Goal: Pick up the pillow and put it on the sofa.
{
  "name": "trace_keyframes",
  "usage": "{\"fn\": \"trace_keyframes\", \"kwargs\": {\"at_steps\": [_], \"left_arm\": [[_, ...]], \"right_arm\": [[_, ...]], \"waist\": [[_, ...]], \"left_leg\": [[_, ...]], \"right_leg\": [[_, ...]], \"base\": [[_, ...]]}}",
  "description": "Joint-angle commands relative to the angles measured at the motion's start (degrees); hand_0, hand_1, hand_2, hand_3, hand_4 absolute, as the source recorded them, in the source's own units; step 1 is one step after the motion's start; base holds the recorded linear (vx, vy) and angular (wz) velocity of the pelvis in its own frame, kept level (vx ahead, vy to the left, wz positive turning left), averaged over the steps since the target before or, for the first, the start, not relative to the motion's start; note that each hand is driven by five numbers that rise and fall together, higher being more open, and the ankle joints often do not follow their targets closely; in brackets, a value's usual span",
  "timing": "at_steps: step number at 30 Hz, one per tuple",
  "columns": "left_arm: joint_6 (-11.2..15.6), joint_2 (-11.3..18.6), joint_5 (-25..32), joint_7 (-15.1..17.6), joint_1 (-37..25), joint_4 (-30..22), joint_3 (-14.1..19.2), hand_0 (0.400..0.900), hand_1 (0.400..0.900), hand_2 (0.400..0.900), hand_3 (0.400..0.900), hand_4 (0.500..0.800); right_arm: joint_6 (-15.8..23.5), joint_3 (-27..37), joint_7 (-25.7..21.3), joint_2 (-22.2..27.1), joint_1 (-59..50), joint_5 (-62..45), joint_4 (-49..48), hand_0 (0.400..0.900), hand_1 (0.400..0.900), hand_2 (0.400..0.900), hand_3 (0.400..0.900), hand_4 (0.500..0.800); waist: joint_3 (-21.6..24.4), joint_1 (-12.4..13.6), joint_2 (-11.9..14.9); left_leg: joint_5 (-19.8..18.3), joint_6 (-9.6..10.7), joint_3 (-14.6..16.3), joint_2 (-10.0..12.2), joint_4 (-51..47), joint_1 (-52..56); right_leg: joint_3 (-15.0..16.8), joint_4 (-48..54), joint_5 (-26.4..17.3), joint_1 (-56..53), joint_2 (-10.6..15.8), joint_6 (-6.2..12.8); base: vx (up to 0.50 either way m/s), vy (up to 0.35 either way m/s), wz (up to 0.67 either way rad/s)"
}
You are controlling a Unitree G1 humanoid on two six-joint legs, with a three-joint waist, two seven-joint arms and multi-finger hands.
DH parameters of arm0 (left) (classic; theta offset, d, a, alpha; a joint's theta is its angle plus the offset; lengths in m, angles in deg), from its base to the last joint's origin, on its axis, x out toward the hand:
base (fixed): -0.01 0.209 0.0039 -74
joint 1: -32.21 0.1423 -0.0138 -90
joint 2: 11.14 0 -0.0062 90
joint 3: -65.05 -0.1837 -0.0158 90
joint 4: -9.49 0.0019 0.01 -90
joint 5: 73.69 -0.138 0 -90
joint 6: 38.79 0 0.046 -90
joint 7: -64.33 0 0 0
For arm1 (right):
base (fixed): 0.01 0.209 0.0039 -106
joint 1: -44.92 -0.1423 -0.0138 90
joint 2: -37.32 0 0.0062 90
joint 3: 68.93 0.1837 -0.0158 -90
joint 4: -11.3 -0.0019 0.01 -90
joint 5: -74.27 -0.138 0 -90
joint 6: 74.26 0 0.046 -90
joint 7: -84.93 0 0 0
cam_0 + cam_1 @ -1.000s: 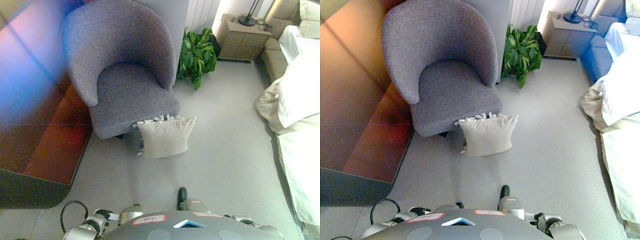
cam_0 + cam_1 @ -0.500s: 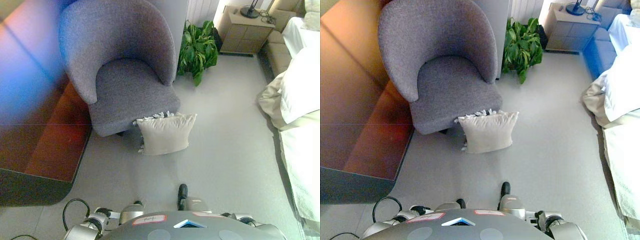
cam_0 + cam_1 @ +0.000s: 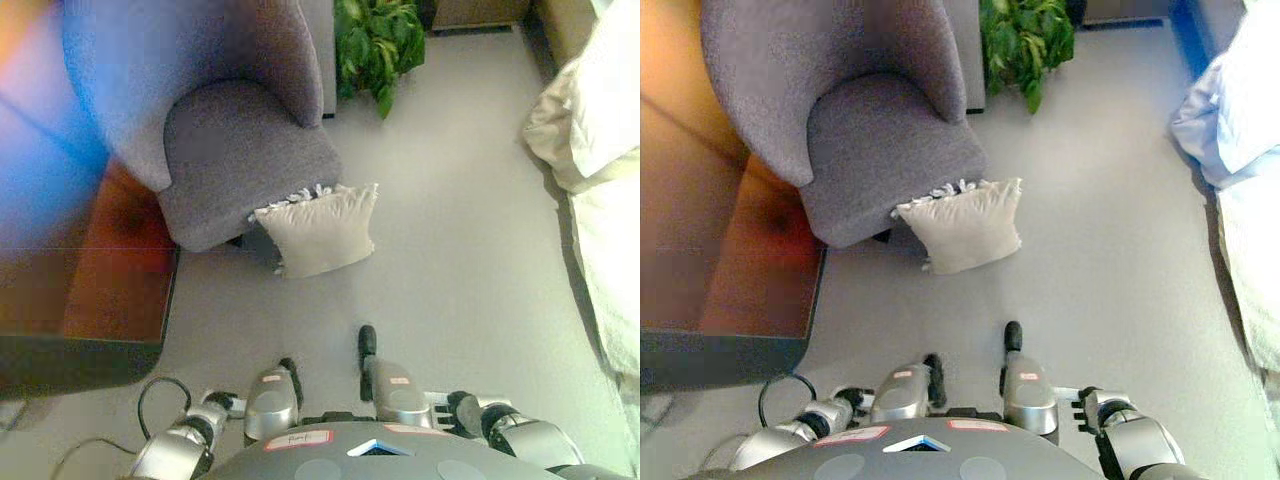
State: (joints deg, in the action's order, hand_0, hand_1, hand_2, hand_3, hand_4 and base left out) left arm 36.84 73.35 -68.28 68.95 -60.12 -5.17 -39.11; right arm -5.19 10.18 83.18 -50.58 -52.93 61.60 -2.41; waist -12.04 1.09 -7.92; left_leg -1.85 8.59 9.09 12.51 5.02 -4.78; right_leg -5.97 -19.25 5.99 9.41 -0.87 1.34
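A cream pillow with a fringed top edge stands on the grey floor, leaning against the front right corner of a grey upholstered armchair. It also shows in the right eye view. My left hand and right hand hang low at the bottom edge of the view, well short of the pillow. Silver and dark parts of them show plainly. Neither touches anything.
A green potted plant stands behind the armchair on the right. A bed with white bedding runs along the right side. A dark glossy brown furniture top is on the left. Bare grey floor lies between pillow and bed.
The whole view has tilted downward, so the chair and pillow sit higher in the picture and my arms show more. The pillow itself has not moved.
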Motion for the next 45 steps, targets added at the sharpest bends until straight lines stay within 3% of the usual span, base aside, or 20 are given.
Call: {"fn": "trace_keyframes", "kwargs": {"at_steps": [1, 4, 7, 9, 12, 13, 15, 17, 21, 24, 25, 27, 30, 32, 36, 39, 45], "left_arm": [[-0.70, 0.93, 1.65, -0.17, 3.56, 0.95, 0.27, 0.900, 0.900, 0.900, 0.900, 0.800], [-0.94, 0.87, 2.51, -0.23, 4.68, 1.41, 0.77, 0.900, 0.900, 0.900, 0.900, 0.800], [-1.29, 0.77, 3.09, -0.46, 4.77, 1.78, 0.68, 0.900, 0.900, 0.900, 0.900, 0.800], [-1.81, 1.73, 2.03, -0.30, 3.60, 1.34, 0.74, 0.900, 0.900, 0.900, 0.900, 0.800], [-0.60, 3.30, 0.95, -0.31, 2.15, 0.98, 0.57, 0.900, 0.900, 0.900, 0.900, 0.800], [-1.39, 3.67, -0.22, -0.51, 1.66, 0.31, 0.83, 0.900, 0.900, 0.900, 0.900, 0.800], [-2.27, 4.44, -1.04, -0.68, 1.10, -0.10, 0.53, 0.900, 0.900, 0.900, 0.900, 0.800], [-2.60, 5.85, -2.55, -1.69, 0.27, -0.04, 0.26, 0.900, 0.900, 0.900, 0.900, 0.800], [-3.85, 6.77, -3.13, -1.47, -1.54, 0.77, -0.85, 0.900, 0.900, 0.900, 0.900, 0.800], [-4.60, 7.55, -0.83, -0.46, -5.49, 0.99, -1.95, 0.900, 0.900, 0.900, 0.900, 0.800], [-4.84, 7.61, -0.28, -0.03, -6.62, 0.90, -2.14, 0.900, 0.900, 0.900, 0.900, 0.800], [-4.70, 8.14, 2.21, 1.35, -9.40, 0.35, -2.96, 0.900, 0.900, 0.900, 0.900, 0.800], [-4.14, 7.89, 3.78, 2.65, -11.28, 0.01, -3.63, 0.900, 0.900, 0.900, 0.900, 0.800], [-3.36, 8.05, 4.15, 2.80, -11.19, -0.03, -4.35, 0.900, 0.900, 0.900, 0.900, 0.800], [-2.09, 7.46, 4.73, 4.33, -8.72, -0.36, -3.86, 0.900, 0.900, 0.900, 0.900, 0.800], [-2.48, 7.44, 2.51, 2.77, -8.42, 0.01, -3.54, 0.900, 0.900, 0.900, 0.900, 0.800], [-3.50, 7.35, 3.86, 0.73, -13.52, 1.20, -6.31, 0.900, 0.900, 0.900, 0.900, 0.800]], "right_arm": [[-1.11, -1.45, 0.36, -0.27, 4.17, 3.80, 0.22, 0.900, 0.900, 0.900, 0.900, 0.800], [-0.77, -2.05, 0.91, -0.56, 4.75, 5.53, 0.11, 0.900, 0.900, 0.900, 0.900, 0.800], [-0.54, -2.19, 0.93, -0.98, 4.61, 5.28, -0.01, 0.900, 0.900, 0.900, 0.900, 0.800], [-1.01, -1.97, 1.65, -1.12, 3.44, 5.44, -0.31, 0.900, 0.900, 0.900, 0.900, 0.800], [-0.87, -2.38, 3.27, -1.07, 3.06, 4.74, -1.51, 0.900, 0.900, 0.900, 0.900, 0.800], [-0.42, -1.82, 3.71, -1.24, 3.22, 5.65, -1.77, 0.900, 0.900, 0.900, 0.900, 0.800], [-0.23, -1.50, 3.14, -1.36, 2.77, 6.45, -2.60, 0.900, 0.900, 0.900, 0.900, 0.800], [0.23, -1.68, 3.34, -1.41, 2.60, 6.21, -3.79, 0.900, 0.900, 0.900, 0.900, 0.800], [3.01, -1.52, 1.49, -1.67, 1.56, 8.64, -3.36, 0.900, 0.900, 0.900, 0.900, 0.800], [6.47, -3.00, -0.57, -1.32, -1.47, 11.18, -2.63, 0.900, 0.900, 0.900, 0.900, 0.800], [7.10, -3.56, -1.10, -1.26, -2.68, 11.40, -2.47, 0.900, 0.900, 0.900, 0.900, 0.800], [8.98, -5.62, -4.34, -1.15, -6.16, 12.45, -2.65, 0.900, 0.900, 0.900, 0.900, 0.800], [9.76, -7.29, -7.95, -0.71, -9.22, 14.65, -3.57, 0.900, 0.900, 0.900, 0.900, 0.800], [9.23, -7.84, -10.10, -0.46, -10.01, 16.66, -4.45, 0.900, 0.900, 0.900, 0.900, 0.800], [7.90, -9.27, -12.78, 0.13, -9.47, 23.98, -5.64, 0.900, 0.900, 0.900, 0.900, 0.800], [7.19, -11.38, -14.25, 0.77, -10.75, 25.50, -5.55, 0.900, 0.900, 0.900, 0.900, 0.800], [5.64, -14.84, -19.77, 3.37, -21.70, 28.50, -5.02, 0.900, 0.900, 0.900, 0.900, 0.800]], "waist": [[-0.61, 0.95, 3.35], [-0.41, 2.18, 2.62], [0.04, 2.63, 1.45], [0.93, 2.92, 1.68], [1.27, 4.06, 2.49], [1.52, 4.32, 2.83], [2.32, 4.79, 4.10], [3.27, 4.69, 5.15], [4.19, 4.24, 5.37], [2.39, 3.65, 5.62], [1.62, 3.45, 5.72], [-1.55, 2.43, 5.72], [-4.37, 0.24, 7.30], [-5.20, -0.70, 7.44], [-4.98, -0.37, 8.29], [-5.11, 1.75, 8.12], [-7.89, 3.74, 6.49]], "left_leg": [[21.33, -0.19, -2.10, -2.01, -5.89, -11.74], [23.22, 0.73, -2.60, -0.35, -7.92, -13.09], [24.19, 1.23, 0.09, 1.32, -6.74, -13.75], [18.43, -0.47, 4.79, 2.44, -5.28, -14.32], [19.08, 0.12, 1.76, 2.64, 5.44, -19.30], [17.48, -0.77, 2.32, 2.66, 6.98, -19.38], [13.58, -3.37, 1.78, 0.27, 7.84, -18.16], [10.39, -5.76, 2.20, -2.35, 7.32, -16.34], [6.50, -8.51, 2.74, -5.32, 5.25, -12.82], [5.94, -8.73, 3.46, -5.99, 4.63, -12.38], [5.63, -8.46, 3.85, -5.78, 4.78, -12.16], [4.96, -7.62, 4.02, -4.89, 5.13, -11.60], [1.15, -6.86, 2.39, -5.90, 6.28, -11.02], [-1.69, -6.48, 0.39, -5.60, 7.03, -10.25], [-3.53, -6.67, -4.31, -4.81, 11.99, -10.86], [-1.70, -5.18, -4.89, -2.94, 11.24, -11.24], [1.71, -3.39, -8.70, -3.62, 7.64, -14.02]], "right_leg": [[6.21, 16.77, 2.47, -18.98, 2.78, -0.05], [7.32, 14.84, 6.94, -22.10, 2.82, 0.03], [6.13, 11.93, 11.30, -24.10, 3.52, 0.28], [4.31, 6.89, 13.81, -23.87, 6.07, 1.94], [3.66, 3.81, 16.11, -24.65, 7.91, 2.42], [2.80, 2.34, 15.38, -25.08, 9.38, 3.10], [2.29, 0.35, 10.59, -25.15, 12.19, 5.39], [3.21, -2.41, 4.79, -24.58, 13.33, 6.60], [2.69, -7.77, -2.25, -18.34, 14.85, 6.44], [-0.22, -3.11, 0.93, -11.91, 14.41, 5.55], [-1.25, -0.64, 0.14, -9.38, 14.79, 5.34], [-2.95, 3.06, -4.32, -0.25, 17.08, 5.55], [-1.13, 11.52, -17.23, 8.98, 21.76, 8.10], [0.03, 14.80, -19.59, 11.28, 23.10, 8.85], [2.49, 11.07, -16.25, 9.28, 22.29, 9.16], [-0.89, 9.84, -14.47, 6.72, 22.35, 9.40], [-3.04, 10.14, -12.97, 7.95, 21.81, 9.91]], "base": [[0.56, 0.165, -0.68], [0.58, 0.218, -0.53], [0.50, 0.278, -0.20], [0.57, 0.352, 0.06], [0.47, 0.219, 0.10], [0.51, 0.276, 0.14], [0.43, 0.262, 0.10], [0.41, 0.253, 0.16], [0.31, 0.199, 0.14], [0.06, -0.013, 0.10], [-0.15, -0.201, 0.15], [-0.19, -0.262, 0.20], [0.01, -0.314, 0.53], [0.18, -0.336, 0.77], [0.27, -0.244, 0.51], [0.19, -0.218, 0.23], [0.02, -0.094, 0.17]]}}
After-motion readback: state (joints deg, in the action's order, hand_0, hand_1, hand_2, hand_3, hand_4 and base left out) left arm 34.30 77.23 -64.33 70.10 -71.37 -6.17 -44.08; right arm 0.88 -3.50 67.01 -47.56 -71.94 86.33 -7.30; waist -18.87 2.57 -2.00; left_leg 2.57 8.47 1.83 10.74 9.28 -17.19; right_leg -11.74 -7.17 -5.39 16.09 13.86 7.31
